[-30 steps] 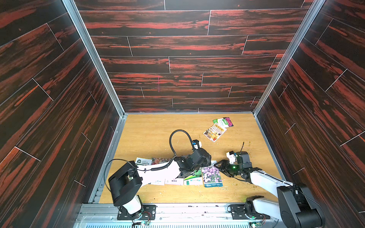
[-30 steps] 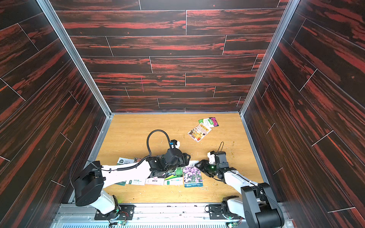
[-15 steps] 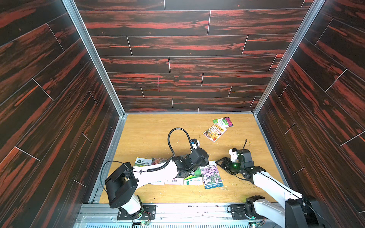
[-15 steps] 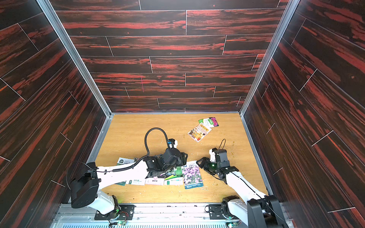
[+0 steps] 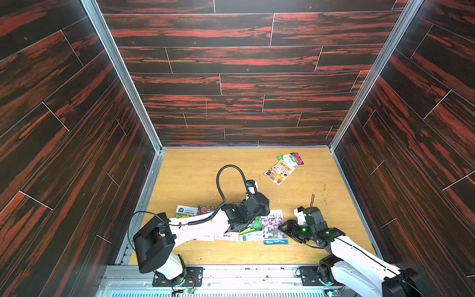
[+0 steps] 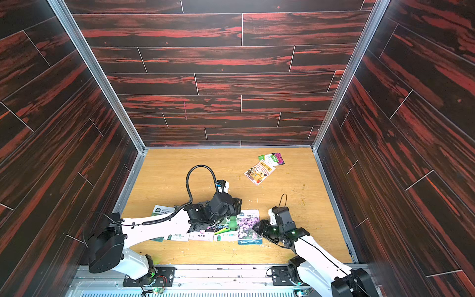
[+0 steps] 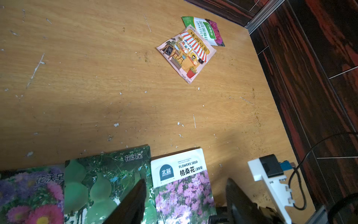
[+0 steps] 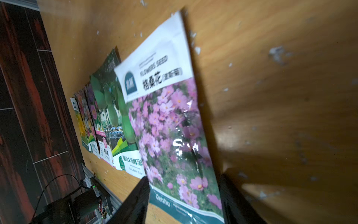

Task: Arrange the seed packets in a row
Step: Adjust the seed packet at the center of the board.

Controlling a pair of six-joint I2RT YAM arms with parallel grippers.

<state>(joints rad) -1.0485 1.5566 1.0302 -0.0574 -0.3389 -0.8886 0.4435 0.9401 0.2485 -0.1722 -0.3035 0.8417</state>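
— while the right gripper [image 8: 185, 176] straddles the purple-flower packet [image 8: 170, 120] with jaws spread, is it holding it?
— no, the packet lies flat between them, probably being squared against the gourd packet [image 7: 104, 174]. the left gripper [image 7: 186, 180], also spread, hovers over that seam.
— changed since a second ago?
— the right gripper has edged closer to it; two loose packets [image 5: 279, 172] wait far beyond both.

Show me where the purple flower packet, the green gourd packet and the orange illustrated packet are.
purple flower packet [image 7: 186, 195], left wrist view, on its printed blooms.
green gourd packet [image 7: 97, 186], left wrist view, on a pale gourd.
orange illustrated packet [image 7: 193, 46], left wrist view, on the striped awning.
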